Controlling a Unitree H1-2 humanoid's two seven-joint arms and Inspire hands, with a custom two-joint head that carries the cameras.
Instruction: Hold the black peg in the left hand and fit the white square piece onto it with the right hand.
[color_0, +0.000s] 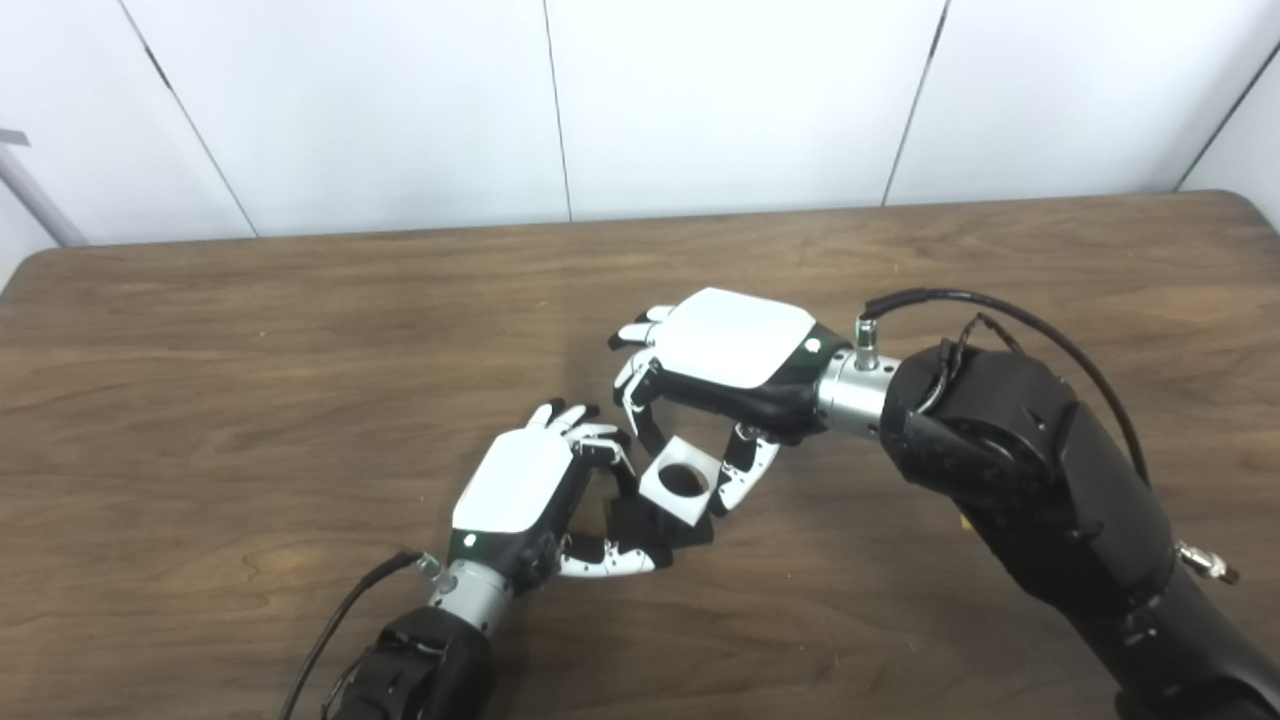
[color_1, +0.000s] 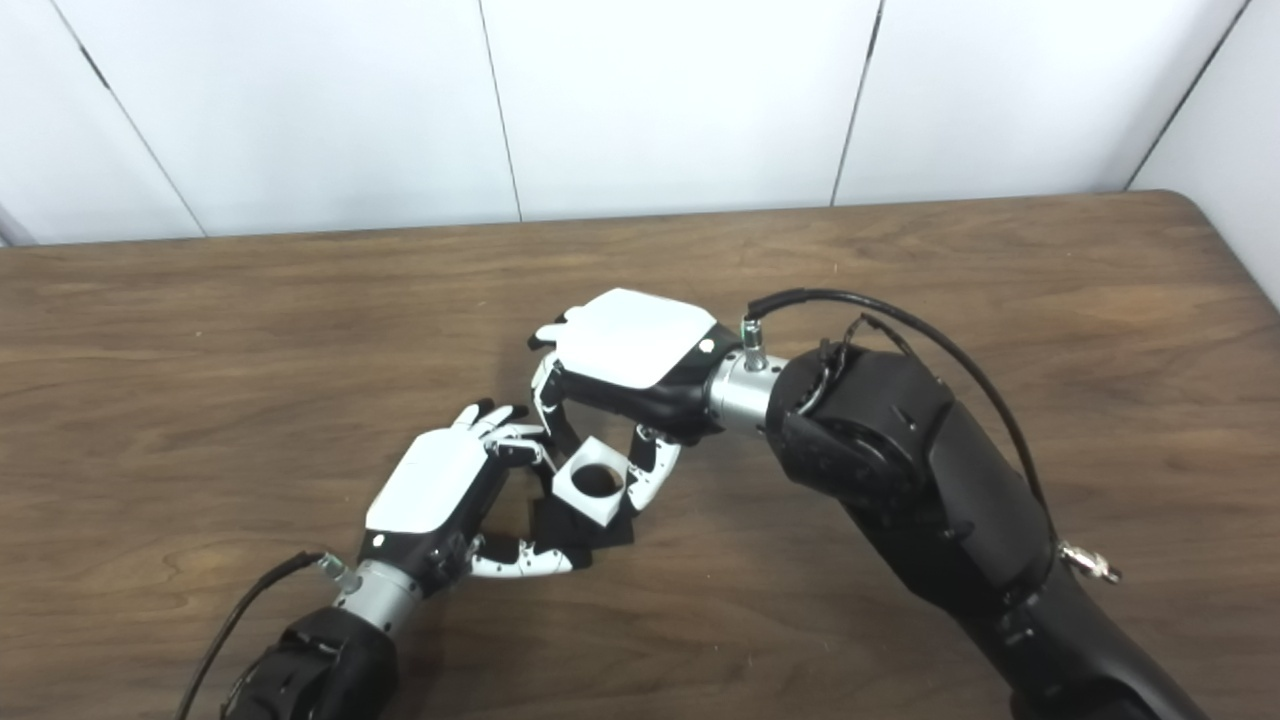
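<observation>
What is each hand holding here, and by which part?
Right hand grips the white square piece by opposite outer edges. Left hand holds the black peg at its base.

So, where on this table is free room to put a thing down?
The table is bare left of the left hand, along the far wall edge, and right-back beyond the right hand. Crowded only mid-table, around the white square piece and black peg.

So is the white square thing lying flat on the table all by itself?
No, the right hand holds the white square piece between its fingers, tilted, above the black peg part at the left hand.
</observation>
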